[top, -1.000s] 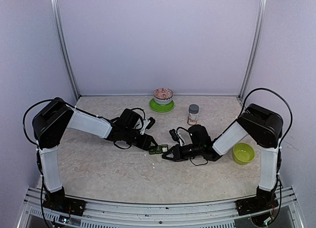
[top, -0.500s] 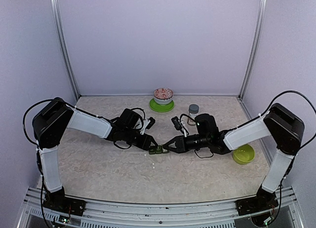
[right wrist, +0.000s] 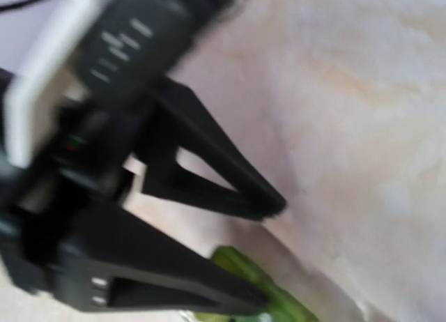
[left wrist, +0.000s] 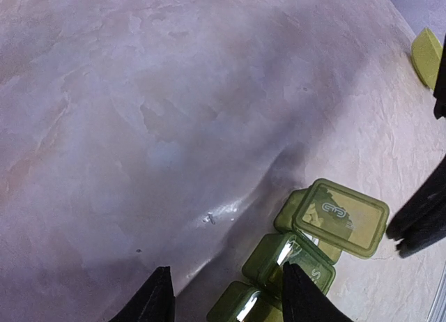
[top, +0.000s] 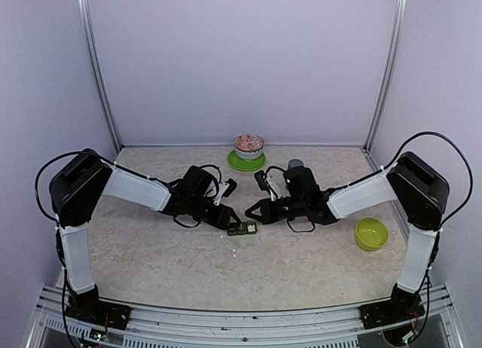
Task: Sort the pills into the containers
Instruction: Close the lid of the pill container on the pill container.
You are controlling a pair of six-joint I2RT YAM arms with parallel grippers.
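Note:
The containers (top: 242, 229) are a dark green strip of three joined boxes at mid-table. In the left wrist view the containers (left wrist: 306, 249) have the far lid (left wrist: 341, 217) flipped up. My left gripper (top: 230, 221) is open at the strip's left end. One of its fingers (left wrist: 301, 294) lies over the middle box, the other stands on bare table. My right gripper (top: 249, 211) is shut, its tip just behind the strip. Two white pills (top: 235, 253) lie loose in front of the strip. The right wrist view is smeared, showing black fingers over a bit of green strip (right wrist: 268, 287).
A patterned bowl on a green plate (top: 248, 149) stands at the back. A bottle with a grey cap (top: 295, 165) peeks out behind the right arm. A lime-green bowl (top: 371, 233) sits at the right, also visible as the lime-green bowl (left wrist: 426, 51) in the left wrist view.
The right arm has swung from in front of the strip up and round to behind it, its shut tip now just behind the strip. The left arm and the strip have not moved.

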